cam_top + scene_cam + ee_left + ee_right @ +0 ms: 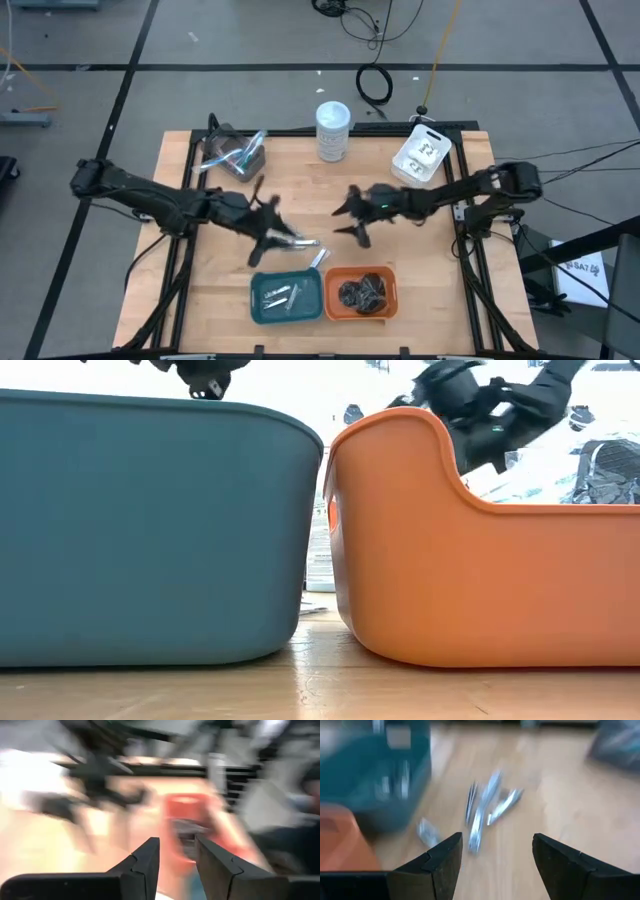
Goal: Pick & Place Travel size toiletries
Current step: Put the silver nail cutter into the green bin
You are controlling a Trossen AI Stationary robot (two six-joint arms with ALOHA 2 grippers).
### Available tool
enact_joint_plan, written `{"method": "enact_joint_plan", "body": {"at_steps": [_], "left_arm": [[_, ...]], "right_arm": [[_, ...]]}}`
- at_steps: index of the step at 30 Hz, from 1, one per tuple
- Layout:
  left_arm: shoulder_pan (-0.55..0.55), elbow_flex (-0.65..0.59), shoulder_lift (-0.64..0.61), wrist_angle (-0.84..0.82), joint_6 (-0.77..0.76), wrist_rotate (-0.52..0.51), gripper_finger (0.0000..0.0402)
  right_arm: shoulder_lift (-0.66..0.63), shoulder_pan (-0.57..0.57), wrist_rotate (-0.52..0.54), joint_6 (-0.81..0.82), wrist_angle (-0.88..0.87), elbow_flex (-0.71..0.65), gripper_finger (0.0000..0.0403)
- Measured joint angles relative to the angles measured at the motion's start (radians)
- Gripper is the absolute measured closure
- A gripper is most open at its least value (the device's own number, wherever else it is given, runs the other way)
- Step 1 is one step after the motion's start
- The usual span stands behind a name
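Several slim silver tubes (302,244) lie loose on the wooden table just beyond the teal tray (287,298); the right wrist view shows the tubes (485,807) ahead of the fingers. More silver tubes lie in the teal tray. Dark round bundles (362,292) fill the orange tray (388,300). My left gripper (272,232) hovers over the table left of the loose tubes, open, with nothing between its fingers (145,857). My right gripper (350,220) hovers right of them, part open and holding nothing.
A white-lidded jar (333,130) stands at the far middle. A clear bin with plastic-wrapped items (235,155) sits far left. A white bin with packets (420,155) sits far right. In the low view, the two trays' walls (150,530) (480,580) fill the foreground.
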Motion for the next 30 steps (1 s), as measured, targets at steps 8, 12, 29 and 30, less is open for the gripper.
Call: {"method": "enact_joint_plan", "body": {"at_steps": [8,12,29,30], "left_arm": [[0.086,0.000,-0.056,-0.041,0.123,-0.191,0.0279],[0.146,0.000,-0.055,-0.049,0.130,-0.189,0.0279],[0.265,0.000,-0.055,-0.062,0.051,-0.180,0.0279],[0.268,0.000,-0.055,-0.063,0.049,-0.180,0.0279]], "right_arm": [[0.202,0.041,-0.036,-0.196,-0.401,0.298,0.0175],[0.271,0.055,-0.118,-0.207,-0.405,0.356,0.0175],[0.334,0.103,-0.160,-0.318,-0.416,0.370,0.0203],[0.334,0.104,-0.159,-0.322,-0.419,0.370,0.0210]]}}
